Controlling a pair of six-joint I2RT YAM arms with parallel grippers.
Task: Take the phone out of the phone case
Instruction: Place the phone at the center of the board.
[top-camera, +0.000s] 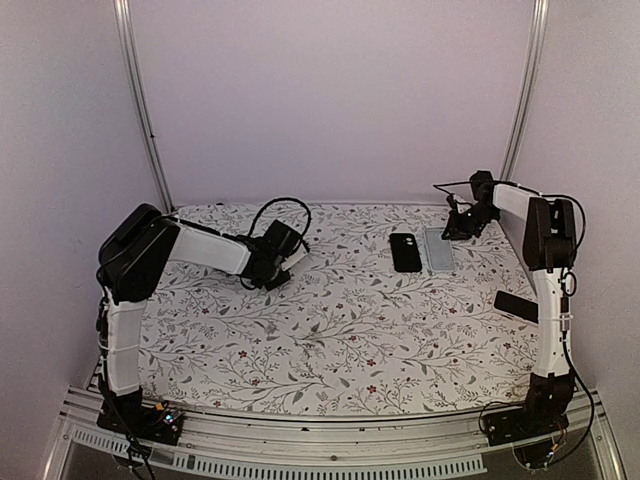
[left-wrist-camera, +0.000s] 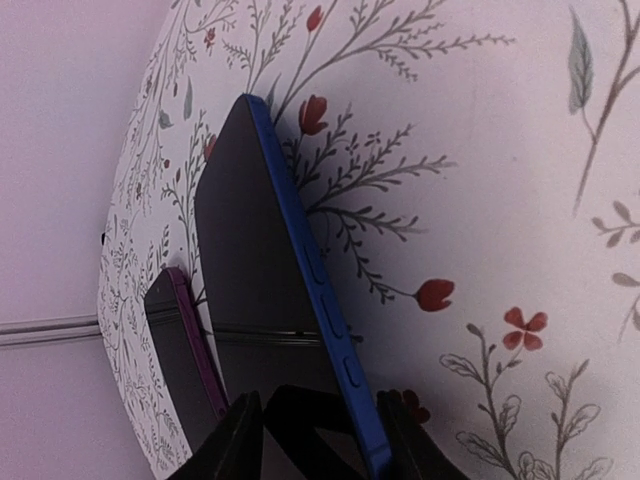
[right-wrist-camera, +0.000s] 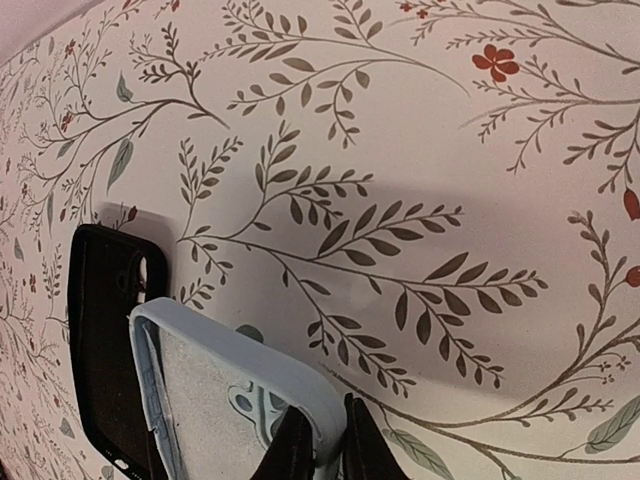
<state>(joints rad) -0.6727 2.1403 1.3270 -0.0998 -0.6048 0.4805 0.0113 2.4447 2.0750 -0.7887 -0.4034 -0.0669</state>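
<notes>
Two cases lie side by side at the far right of the flower-printed counter (top-camera: 330, 330), and both are empty. One is a black rubbery phone case (right-wrist-camera: 100, 330). The other is a light-blue soft phone case (right-wrist-camera: 215, 400) with its grey lining showing. The right gripper (right-wrist-camera: 328, 442) has its fingers (right-wrist-camera: 295, 448) almost together across the near rim of the light-blue case, one inside the wall and one outside. It looks pinched on that rim.

The phone is out. A flat dark-screened phone with a blue edge (left-wrist-camera: 260, 290) rests on the counter by the left arm, just beside a second slab with a purple edge (left-wrist-camera: 182, 350). The left gripper (left-wrist-camera: 320, 440) has its fingers (left-wrist-camera: 235, 445) parted, one on either side of the phone's near end. Whether either one touches it I cannot tell.

The step in hand looks like letting go. To do it well, each gripper should spread fully before its arm lifts. Each arm should then rise straight off the counter, so the soft rim is not dragged along and the phone is not nudged into its purple-edged neighbour.
</notes>
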